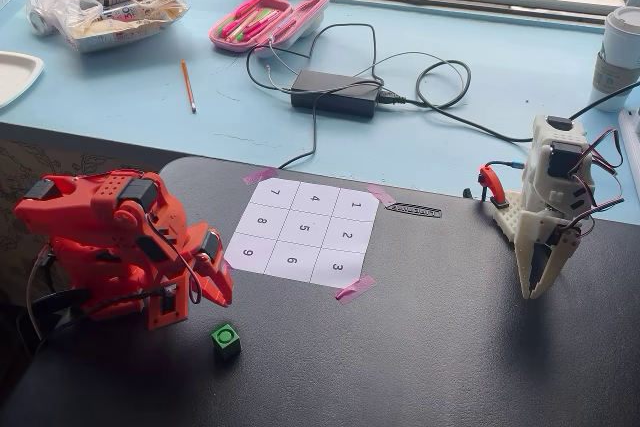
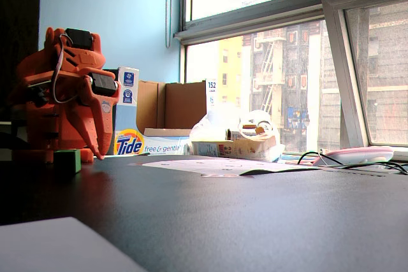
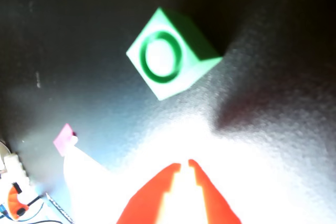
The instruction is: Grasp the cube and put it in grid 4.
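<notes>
Cube point(image 1: 226, 340), green, round recess upward, loose on black table point(image 1: 450, 347) just beside folded orange arm, well short of grid 4 point(image 1: 313, 199); gripper point(image 3: 184, 163) nearly shut, tips a sliver apart, empty, parked short of cube, presumably ahead of the grasp.

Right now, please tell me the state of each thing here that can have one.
Small green cube: upright on the black table, not gripped, outside the numbered sheet.
Orange gripper: shut, empty.
White paper square 4: empty.
Pink pencil case: open.
</notes>
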`<state>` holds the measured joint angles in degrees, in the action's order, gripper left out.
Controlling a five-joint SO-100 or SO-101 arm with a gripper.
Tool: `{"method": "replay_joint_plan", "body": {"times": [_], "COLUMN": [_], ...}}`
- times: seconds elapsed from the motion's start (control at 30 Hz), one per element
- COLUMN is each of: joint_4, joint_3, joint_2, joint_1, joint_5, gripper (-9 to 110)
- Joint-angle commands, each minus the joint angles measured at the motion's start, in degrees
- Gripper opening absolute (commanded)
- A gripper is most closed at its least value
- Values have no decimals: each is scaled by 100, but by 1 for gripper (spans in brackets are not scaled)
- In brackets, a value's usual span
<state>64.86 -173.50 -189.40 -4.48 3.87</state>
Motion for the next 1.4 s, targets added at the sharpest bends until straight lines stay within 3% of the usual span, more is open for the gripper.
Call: {"method": "replay_joint_plan", "body": {"times": [0.0,0.47,0.73,1.03,1.37], "joint_4": [79,-149,-255,325,44], "joint_3": [35,53,1055,3111,3507], "joint_2": [18,185,993,2347,3937], "joint_1": [0,18,18,-360,-1600], "joint_5": [26,132,88,-325,-791], "gripper": [0,0,1,29,40]}}
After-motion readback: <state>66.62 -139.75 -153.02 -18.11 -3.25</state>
